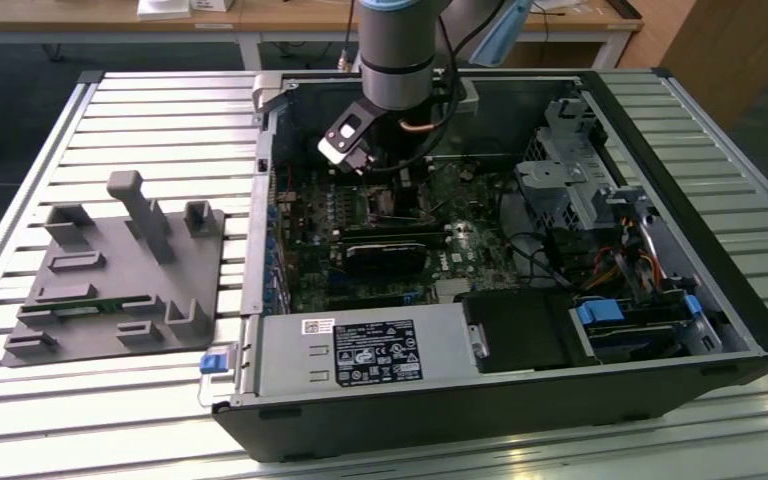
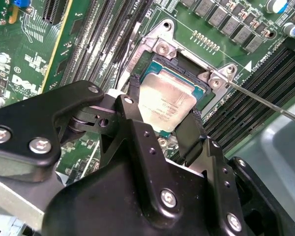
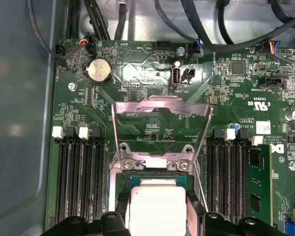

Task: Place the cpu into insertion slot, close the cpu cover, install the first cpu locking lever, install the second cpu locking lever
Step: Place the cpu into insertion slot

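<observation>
The gripper (image 2: 163,115) is clamped on the cpu (image 2: 167,101) by opposite edges, chip flat, face-up, squared over the insertion slot (image 2: 182,73), cpu cover (image 3: 160,104) tilted open.

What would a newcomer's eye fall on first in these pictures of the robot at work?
In the exterior view, the arm reaching down into the open computer case stands out first. In both wrist views, the gripper grips the pale cpu at the insertion slot, and the silvery cpu cover stands open beside it.
</observation>
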Robot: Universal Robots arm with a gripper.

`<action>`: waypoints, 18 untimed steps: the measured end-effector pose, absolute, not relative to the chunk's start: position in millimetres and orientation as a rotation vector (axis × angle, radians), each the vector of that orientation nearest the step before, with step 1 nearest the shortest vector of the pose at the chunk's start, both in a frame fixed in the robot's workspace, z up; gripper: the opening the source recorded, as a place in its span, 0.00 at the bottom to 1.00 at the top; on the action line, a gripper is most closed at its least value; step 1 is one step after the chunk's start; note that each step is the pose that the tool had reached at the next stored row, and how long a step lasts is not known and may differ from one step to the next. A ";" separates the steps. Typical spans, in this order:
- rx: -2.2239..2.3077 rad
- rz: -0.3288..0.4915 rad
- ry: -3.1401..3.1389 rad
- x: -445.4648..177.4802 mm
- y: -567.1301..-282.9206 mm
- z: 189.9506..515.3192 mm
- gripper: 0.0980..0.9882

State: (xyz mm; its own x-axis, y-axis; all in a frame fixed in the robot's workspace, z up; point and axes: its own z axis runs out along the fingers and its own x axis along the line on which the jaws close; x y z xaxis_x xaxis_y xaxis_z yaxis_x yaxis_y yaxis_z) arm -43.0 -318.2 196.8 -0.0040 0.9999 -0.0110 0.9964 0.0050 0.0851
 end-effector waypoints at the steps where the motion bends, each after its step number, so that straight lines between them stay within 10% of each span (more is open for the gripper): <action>1: 2.168 0.081 2.177 -43.0 -318.2 196.4 0.49; 18: 2.168 0.081 2.177 -42.9 -315.7 191.7 0.49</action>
